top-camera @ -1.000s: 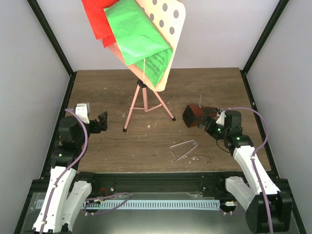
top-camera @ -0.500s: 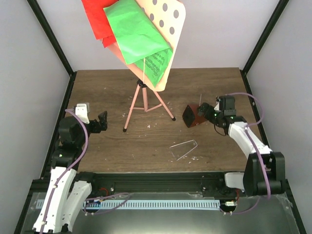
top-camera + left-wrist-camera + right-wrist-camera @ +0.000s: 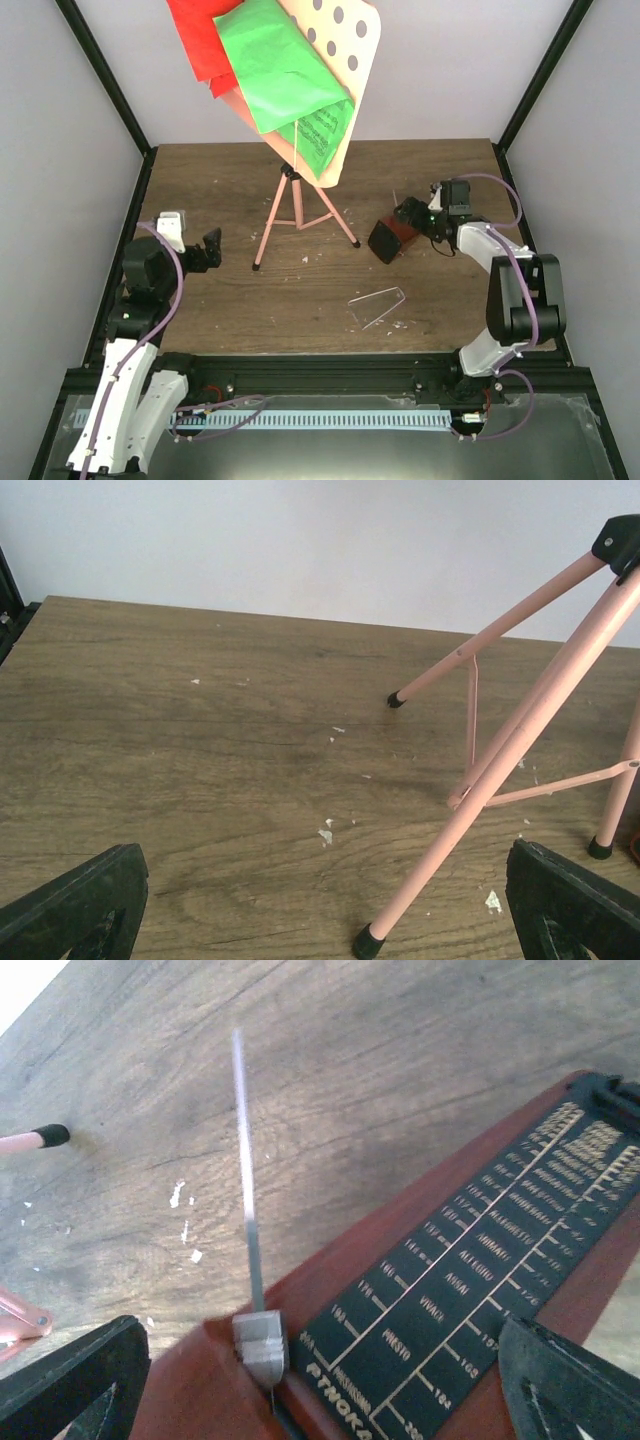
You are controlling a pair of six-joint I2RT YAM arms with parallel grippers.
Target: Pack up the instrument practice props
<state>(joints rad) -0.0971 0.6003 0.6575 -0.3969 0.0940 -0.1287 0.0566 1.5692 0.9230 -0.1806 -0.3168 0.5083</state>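
Note:
The pink tripod music stand [image 3: 295, 210] stands at the table's back centre. Green [image 3: 275, 70] and red [image 3: 200, 40] music sheets lie on its hole-dotted desk [image 3: 350, 40]. The reddish-brown metronome [image 3: 383, 240] is tipped over, its dark base facing front-left. My right gripper [image 3: 408, 215] is at its upper end, reaching in from the right. In the right wrist view the jaws stand wide, with the metronome's scale face [image 3: 450, 1290] lying slantwise between them. The clear cover [image 3: 378, 305] lies alone on the table. My left gripper [image 3: 212, 250] is open and empty, left of the stand's near leg [image 3: 500, 770].
Small white flecks dot the wood around the stand's feet [image 3: 325, 833]. Black frame posts [image 3: 520, 100] and white walls close in the table on three sides. One stand foot [image 3: 45, 1137] shows left of the metronome's pendulum rod [image 3: 245, 1160].
My right arm has swung back and inward, so its gripper now reaches the metronome from the right. The metronome has turned and slid slightly left. The left arm has not moved.

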